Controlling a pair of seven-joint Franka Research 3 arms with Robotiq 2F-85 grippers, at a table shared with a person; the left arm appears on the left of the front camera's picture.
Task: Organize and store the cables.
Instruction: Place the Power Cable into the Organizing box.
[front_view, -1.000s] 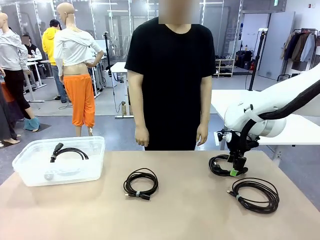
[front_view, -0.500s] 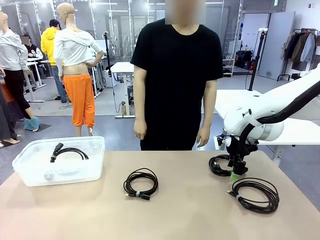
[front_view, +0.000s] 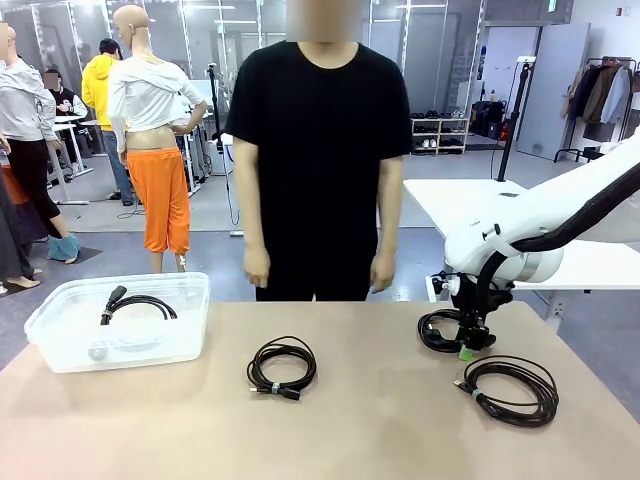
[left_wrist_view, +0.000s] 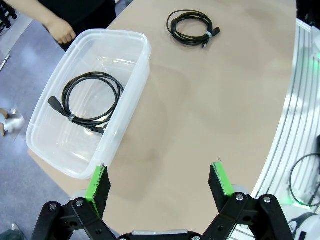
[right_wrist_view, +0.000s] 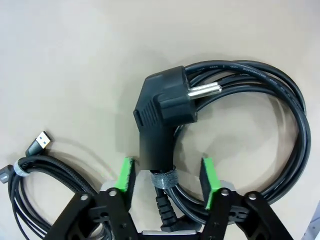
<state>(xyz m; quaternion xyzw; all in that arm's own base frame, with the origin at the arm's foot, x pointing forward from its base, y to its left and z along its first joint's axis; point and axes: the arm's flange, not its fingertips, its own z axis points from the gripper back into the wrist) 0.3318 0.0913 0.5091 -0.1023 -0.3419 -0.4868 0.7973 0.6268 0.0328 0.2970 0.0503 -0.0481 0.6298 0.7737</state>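
On the table's near right side a coiled USB cable (front_view: 508, 389) lies loose, and another coil (front_view: 281, 366) sits mid-table. Just beyond, the right gripper (right_wrist_view: 167, 165) straddles the strapped power cord (right_wrist_view: 165, 100), fingers spread, not yet pinching. The left gripper (left_wrist_view: 160, 182) hangs spread. At far left, the clear bin (left_wrist_view: 135, 95) holds one stored cable (left_wrist_view: 90, 100), so three remain.

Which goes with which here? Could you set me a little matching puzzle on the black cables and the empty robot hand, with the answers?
Things:
1. power cable
2. USB cable
3. leftmost cable
4. left gripper

States:
a. inside the clear bin
b. open, holding nothing
c. between the right gripper's open fingers
d. loose on the table, beside the power cable

Pairs: 1-c, 2-d, 3-a, 4-b
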